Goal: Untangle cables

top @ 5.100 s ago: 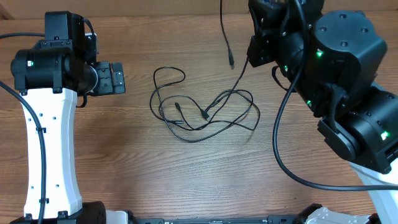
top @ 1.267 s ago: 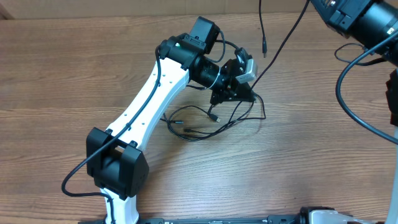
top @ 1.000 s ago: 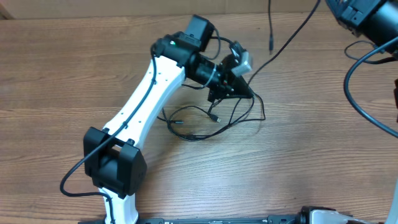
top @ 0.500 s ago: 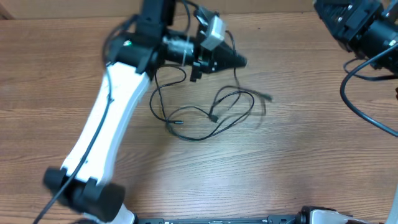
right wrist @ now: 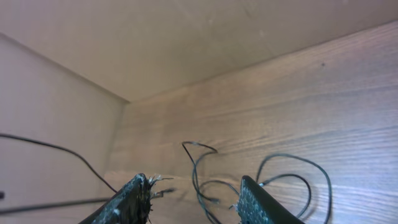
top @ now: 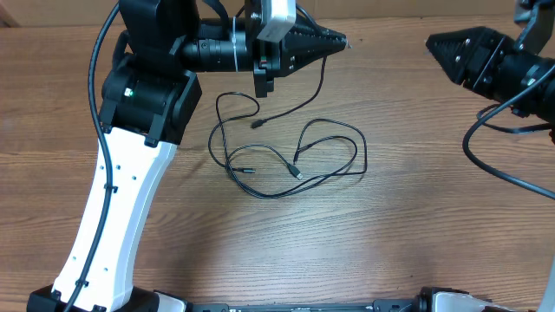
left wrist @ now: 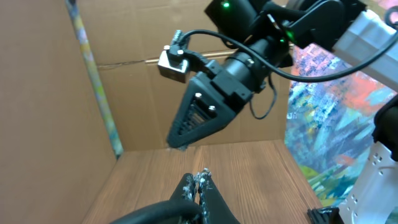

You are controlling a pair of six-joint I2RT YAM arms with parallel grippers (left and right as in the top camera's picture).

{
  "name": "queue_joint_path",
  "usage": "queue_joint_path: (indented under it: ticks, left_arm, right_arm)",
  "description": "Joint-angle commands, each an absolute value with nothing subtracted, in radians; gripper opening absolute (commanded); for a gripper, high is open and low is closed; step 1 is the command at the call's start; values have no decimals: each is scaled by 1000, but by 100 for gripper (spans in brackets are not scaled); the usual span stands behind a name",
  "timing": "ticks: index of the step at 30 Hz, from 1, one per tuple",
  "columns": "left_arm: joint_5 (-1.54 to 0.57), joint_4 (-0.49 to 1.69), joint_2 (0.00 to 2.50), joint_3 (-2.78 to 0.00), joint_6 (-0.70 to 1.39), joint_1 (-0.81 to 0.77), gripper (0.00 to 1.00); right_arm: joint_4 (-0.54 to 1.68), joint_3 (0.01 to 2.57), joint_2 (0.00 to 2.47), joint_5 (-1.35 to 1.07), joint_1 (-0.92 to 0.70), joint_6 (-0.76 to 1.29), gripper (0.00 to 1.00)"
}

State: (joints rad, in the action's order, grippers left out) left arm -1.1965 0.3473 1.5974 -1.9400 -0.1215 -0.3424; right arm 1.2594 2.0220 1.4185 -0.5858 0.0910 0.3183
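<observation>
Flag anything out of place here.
One cord hangs from the shut left hand, its plug trailing. The other cables lie in crossed loops on the table, not separated.

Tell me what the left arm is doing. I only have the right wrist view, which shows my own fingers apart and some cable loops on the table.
Observer: The left fingers are shut on one black cable, held up near the table's far edge.
Operator: Where does that cable run?
Observer: It drops back toward the pile, and its plug end shows beside the upper-left loop of the remaining cables.
Operator: How do my fingers sit relative to the left ones?
Observer: Seen from overhead, the right fingers point at the left fingers across a clear gap, and no cable is between them.
</observation>
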Motion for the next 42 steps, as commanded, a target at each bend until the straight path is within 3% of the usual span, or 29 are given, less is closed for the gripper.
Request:
queue_joint_path:
  ticks: [1, 10, 27, 42]
  left_arm:
    - [-1174, 336, 1600, -1946, -72, -285, 4]
    - [-1261, 358, 1600, -1946, 41, -14, 4]
    - [-1273, 667, 1601, -1946, 47, 422, 4]
    - [-1320, 756, 1601, -1946, 112, 659, 4]
  right_arm:
    - [1290, 2041, 1417, -577, 93, 232, 44]
    - [1369, 2041, 1417, -527, 93, 177, 44]
    - [1377, 2041, 1417, -527, 93, 178, 45]
    - [1387, 2041, 1417, -524, 93, 177, 45]
